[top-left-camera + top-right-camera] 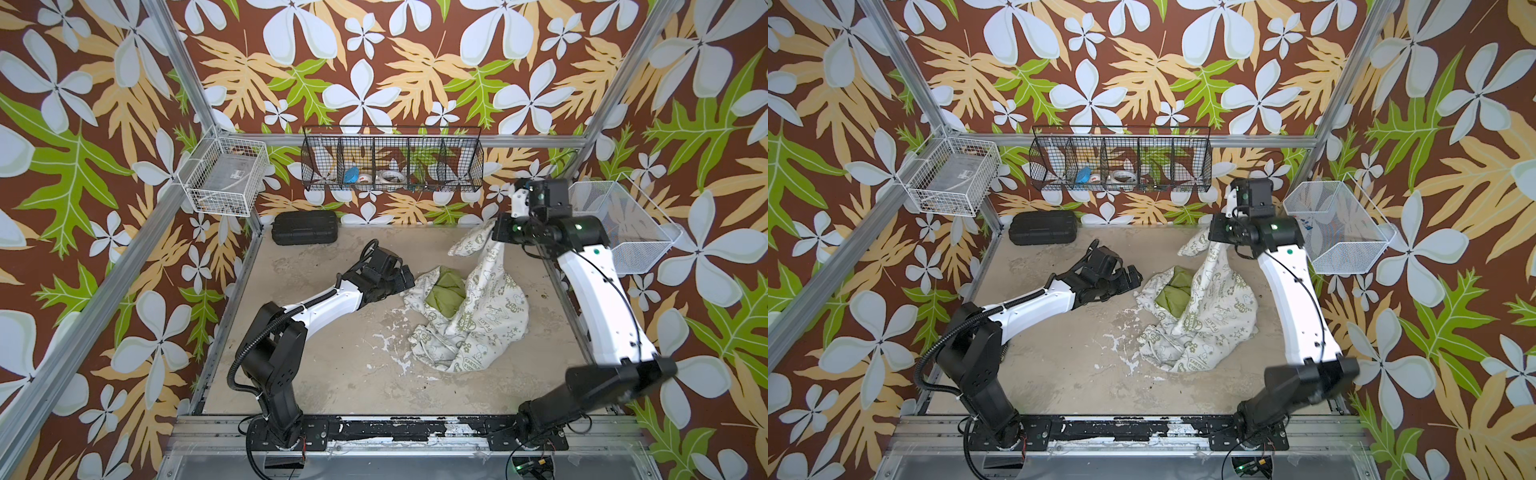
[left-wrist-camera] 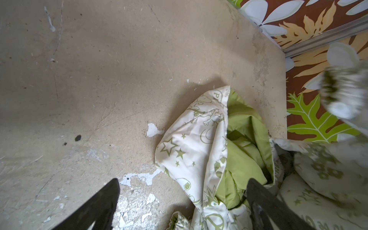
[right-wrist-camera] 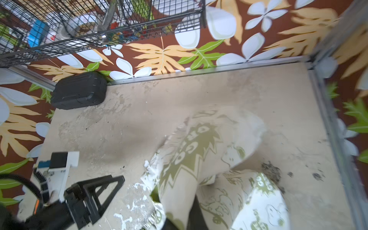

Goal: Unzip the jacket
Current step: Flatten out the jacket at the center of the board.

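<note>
The jacket (image 1: 469,316) (image 1: 1200,320) lies crumpled on the table's middle right, cream-white with olive prints, and its green lining (image 1: 444,286) shows in a fold. One part of it is pulled up toward the back right. There my right gripper (image 1: 496,232) (image 1: 1214,237) is shut on the cloth, which drapes over the jaws in the right wrist view (image 3: 191,219). My left gripper (image 1: 405,282) (image 1: 1133,278) stands open low at the jacket's left edge. In its wrist view (image 2: 183,181) the jacket's fold (image 2: 191,139) lies between the spread fingers. I cannot make out the zipper.
A black case (image 1: 304,227) lies at the table's back left edge. On the back wall hangs a black wire basket (image 1: 392,164). A white wire basket (image 1: 226,183) hangs at left and a white mesh one (image 1: 619,226) at right, close behind the right arm.
</note>
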